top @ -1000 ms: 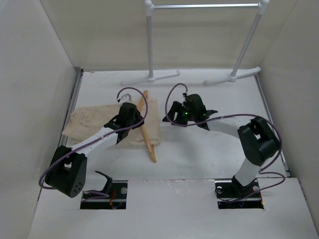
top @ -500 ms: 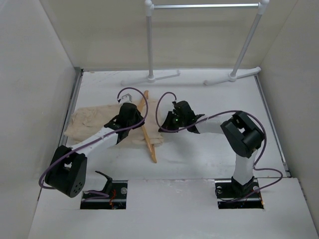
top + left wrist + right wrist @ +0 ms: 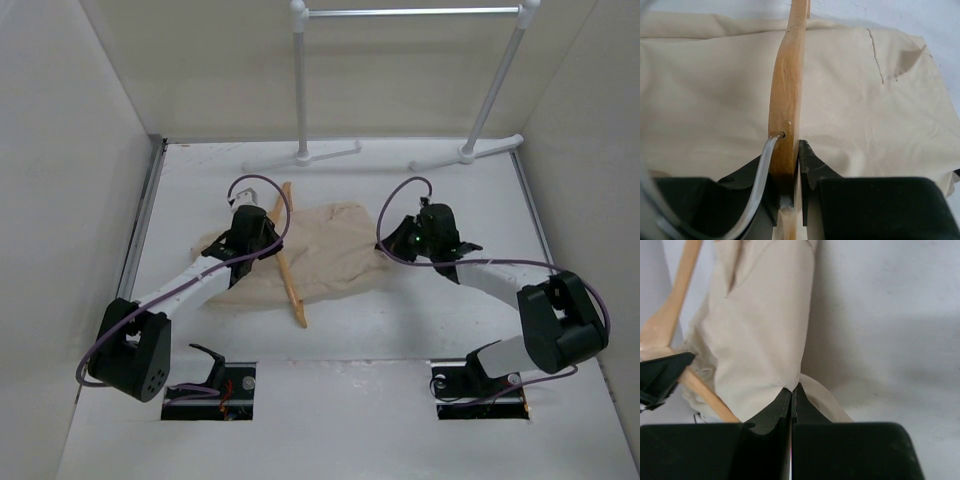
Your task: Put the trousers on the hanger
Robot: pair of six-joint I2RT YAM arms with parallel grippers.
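Observation:
The beige trousers (image 3: 320, 250) lie spread across the middle of the table, stretched from under the hanger toward the right. The light-orange wooden hanger (image 3: 290, 270) stands on edge over the cloth's left part. My left gripper (image 3: 262, 243) is shut on the hanger (image 3: 787, 100) near its metal hook (image 3: 760, 160), with the trousers (image 3: 705, 90) lying beneath. My right gripper (image 3: 393, 243) is shut on the right edge of the trousers (image 3: 765, 330); the cloth runs from its tips toward the hanger (image 3: 675, 305).
A white-and-metal garment rail (image 3: 300, 90) stands at the back, its feet (image 3: 465, 152) on the table's far part. White walls close in left, right and behind. Bare table (image 3: 450, 320) lies to the right and front.
My right gripper closed on the trousers' edge near the hanger and pulled it right, drawing the cloth through under the hanger. The hanger and left gripper shifted slightly.

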